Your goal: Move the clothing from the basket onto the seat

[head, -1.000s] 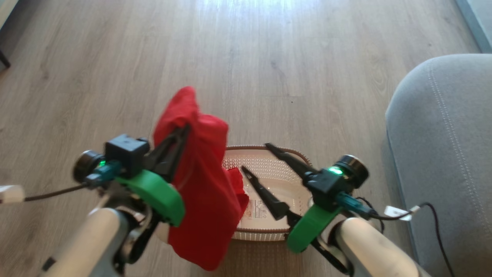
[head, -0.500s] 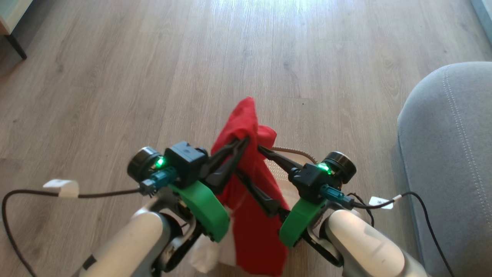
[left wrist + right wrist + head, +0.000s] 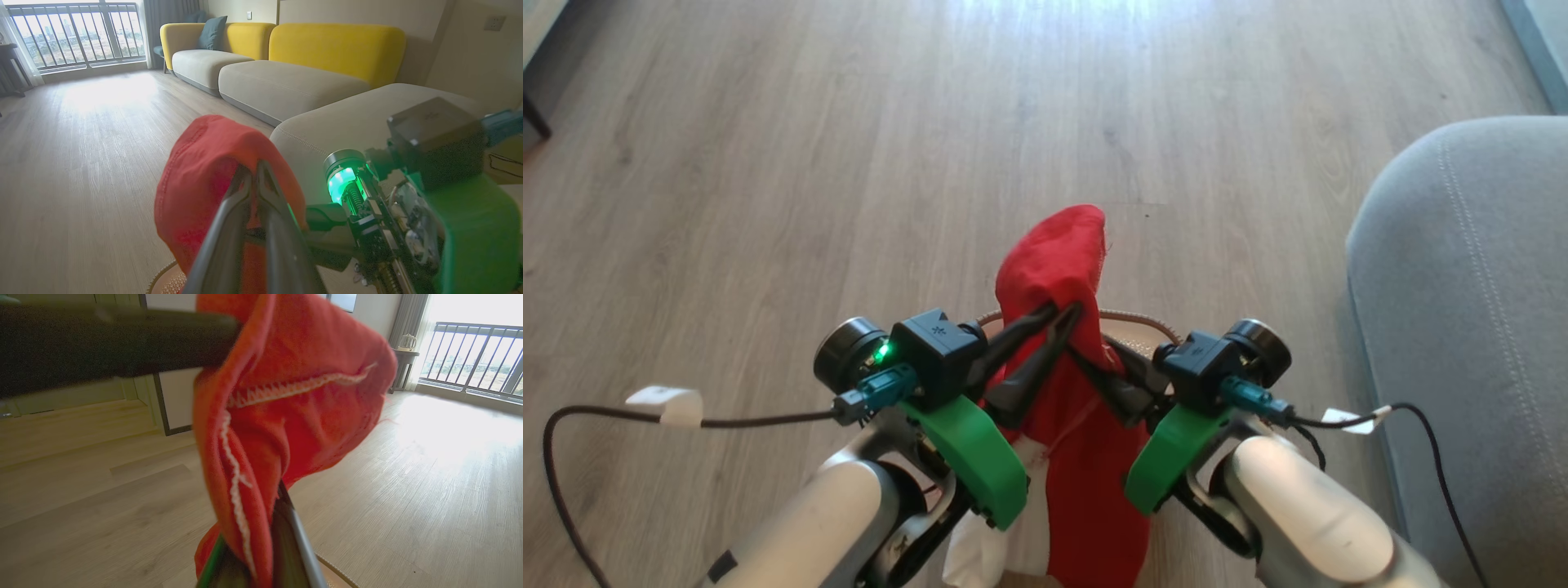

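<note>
The clothing (image 3: pixel 1066 269), a red garment of thin fabric, hangs bunched in the air between the two grippers, straight above the basket (image 3: pixel 1143 320). A short arc of the basket's brown woven-look rim shows behind the cloth. The left gripper (image 3: pixel 1066 312) is closed, its two dark fingers pinched together on the upper fold so that the red cloth domes over their tips. The right gripper (image 3: pixel 1107 367) is closed too, clamped on the same garment from the other side and a little lower. Both grippers sit close together with the fabric between them.

A white piece of cloth (image 3: pixel 980 547) hangs beside the red one at the bottom of the head view. In the right wrist view a white zigzag seam (image 3: pixel 286 390) runs across the red fabric. A small pale mark on the left wrist's black camera block (image 3: pixel 939 331) is too small to read.

The seat (image 3: pixel 1462 286), grey with lines of pale stitching, lies to the robot's right, apart from the basket. Both stand on a pale wood-plank floor (image 3: pixel 849 163). In the left wrist view a yellow-backed sofa (image 3: pixel 286 53) with a teal cushion (image 3: pixel 212 30) stands beyond the seat.
</note>
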`<state>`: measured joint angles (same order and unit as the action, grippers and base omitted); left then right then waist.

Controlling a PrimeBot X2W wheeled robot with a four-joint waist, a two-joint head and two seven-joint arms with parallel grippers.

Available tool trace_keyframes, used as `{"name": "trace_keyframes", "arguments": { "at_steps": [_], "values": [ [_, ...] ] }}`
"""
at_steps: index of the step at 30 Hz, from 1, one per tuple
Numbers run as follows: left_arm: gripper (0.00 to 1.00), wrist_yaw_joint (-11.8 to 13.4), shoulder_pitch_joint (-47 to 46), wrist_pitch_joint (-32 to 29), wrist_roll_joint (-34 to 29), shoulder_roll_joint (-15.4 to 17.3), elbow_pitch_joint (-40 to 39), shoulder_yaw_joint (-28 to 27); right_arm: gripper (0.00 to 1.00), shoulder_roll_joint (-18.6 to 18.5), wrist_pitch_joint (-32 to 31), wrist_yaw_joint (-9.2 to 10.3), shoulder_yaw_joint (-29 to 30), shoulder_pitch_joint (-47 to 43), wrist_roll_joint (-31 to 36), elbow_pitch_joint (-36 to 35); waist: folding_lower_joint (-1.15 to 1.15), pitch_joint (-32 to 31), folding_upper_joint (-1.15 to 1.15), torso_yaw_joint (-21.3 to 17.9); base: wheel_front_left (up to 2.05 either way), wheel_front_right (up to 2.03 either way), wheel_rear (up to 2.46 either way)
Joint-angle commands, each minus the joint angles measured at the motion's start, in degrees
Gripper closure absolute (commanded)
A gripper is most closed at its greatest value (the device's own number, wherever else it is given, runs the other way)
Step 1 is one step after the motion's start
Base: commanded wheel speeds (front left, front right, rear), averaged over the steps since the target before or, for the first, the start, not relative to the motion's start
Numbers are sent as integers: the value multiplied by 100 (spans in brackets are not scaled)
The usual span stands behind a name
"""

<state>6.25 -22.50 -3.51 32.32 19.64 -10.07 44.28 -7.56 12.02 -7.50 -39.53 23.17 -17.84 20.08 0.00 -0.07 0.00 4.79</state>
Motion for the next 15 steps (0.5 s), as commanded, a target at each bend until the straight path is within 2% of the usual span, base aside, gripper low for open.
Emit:
{"name": "trace_keyframes", "arguments": {
  "at_steps": [1, 2, 8, 15],
  "values": [
    [17, 32, -219, 47, 8, 109, -142, -307, 100, 38, -13, 1, 65, 169, -98, -283, 0, 23, 0, -97, 0, 0, 0],
    [0, 42, -202, 56, 13, 121, -127, -315, 100, 11, -37, 1, 112, 154, -117, -347, 0, 44, 0, -154, 0, 0, 0],
    [0, 74, -83, 131, 53, 152, -84, -323, 100, -274, -265, 1, 549, -6, -191, -898, 0, 146, 0, -676, 0, 0, 0],
    [0, 86, 71, 269, 66, 57, -161, -210, 100, -635, -651, 1, 1049, -327, -162, -1775, 0, 238, 0, -1599, 0, 0, 0]
  ]
}}
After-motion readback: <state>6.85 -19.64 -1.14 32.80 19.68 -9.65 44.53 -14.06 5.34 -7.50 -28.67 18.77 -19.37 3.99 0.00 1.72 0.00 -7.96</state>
